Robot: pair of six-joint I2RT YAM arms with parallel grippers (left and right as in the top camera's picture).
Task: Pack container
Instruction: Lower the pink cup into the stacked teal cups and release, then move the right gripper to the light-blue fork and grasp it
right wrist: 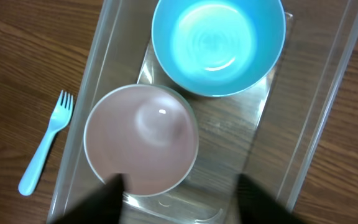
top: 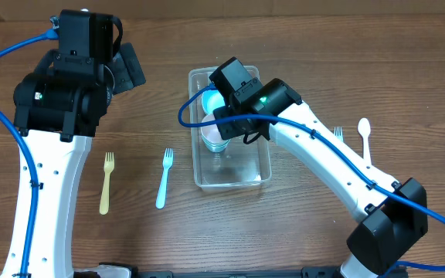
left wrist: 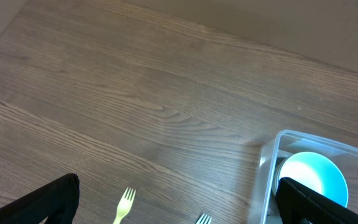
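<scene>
The container point(top: 197, 158) is seen from overhead at the middle of the table point(top: 261, 232), its long side running away from the robot. Much of its far half is covered there by the right arm's wrist, so that only slivers of a teal bowl point(top: 210, 100) and a pale bowl point(top: 213, 140) are made out.

What is hidden overhead is laid bare in the right wrist view: both bowls stand inside the tub, rims touching or nearly so, and the stretch of the tub's floor beside the pale bowl is left bare. The right gripper point(right wrist: 185, 196) is shown only as two blurred dark fingers point(right wrist: 260, 199) at the lower edge, spread wide, one overlapping the pale bowl's rim. Nothing is gripped between them.

The left gripper point(left wrist: 178, 186) is held high over bare wood to the left of the container, well apart from it. Its fingers point(left wrist: 48, 202) are set wide at the two lower corners of its own view, with nothing between them.

A yellow fork point(top: 107, 181) and a blue fork point(top: 164, 177) lie on the table left of the tub. A white spoon point(top: 365, 135) and the tines of another fork point(top: 337, 133) lie right of it — caught only by the overhead camera.
</scene>
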